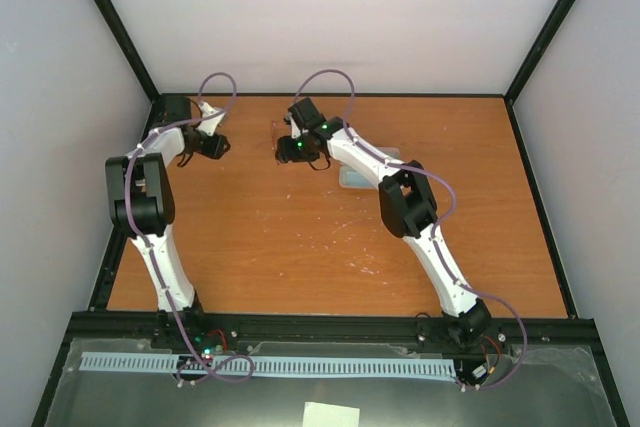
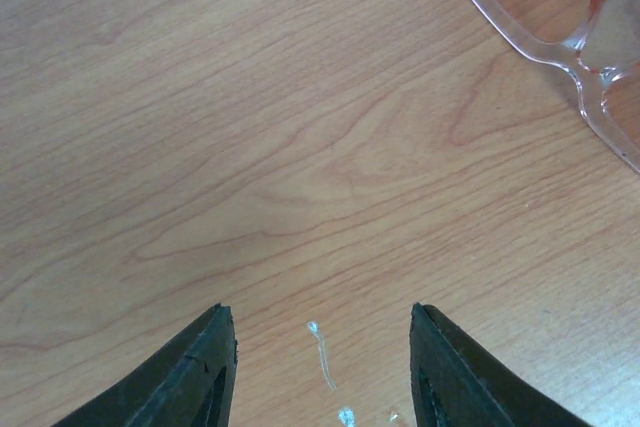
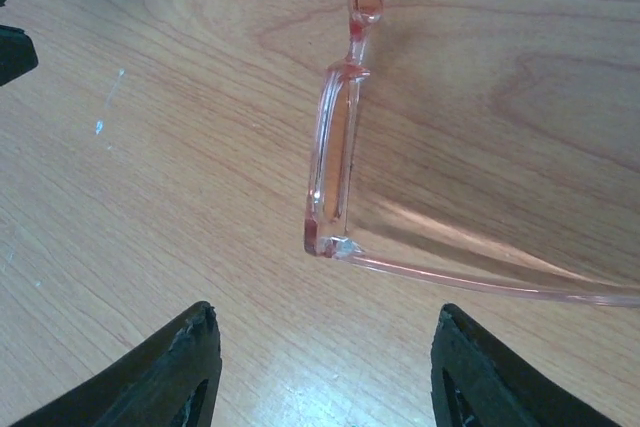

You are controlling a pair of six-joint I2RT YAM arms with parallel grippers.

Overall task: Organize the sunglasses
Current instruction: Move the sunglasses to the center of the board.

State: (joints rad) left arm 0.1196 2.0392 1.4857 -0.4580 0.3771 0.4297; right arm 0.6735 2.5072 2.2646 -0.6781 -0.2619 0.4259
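1. My right gripper [image 3: 325, 367] hangs low over the worktop [image 2: 200, 147], fingers spread wide with nothing between them. It is released, holding nothing.
2. The sunglasses [image 3: 330, 147] lie just ahead of those fingertips. From this wrist I see the front nearly edge-on, and one thin arm is unfolded and runs off to my right.
3. My left gripper [image 2: 322, 367] is released too, with bare wood between its fingers. From here the glasses are ahead and to the right, and one amber lens shows at the corner of the view.
4. So the pair lies between my two grippers, closer to the right one and touching neither. I think that's why both are parted: either can come in from its own side.
5. That unfolded arm looks like the job in hand. My guess is that one gripper has to steady the front while the other folds it in.
6. The frame is slender and clear, so it may skid on the smooth wood or twist if I pinch it off-centre.
7. A clear, blue-tinted plastic box lies behind my right gripper, partly under that forearm and well apart from the glasses.
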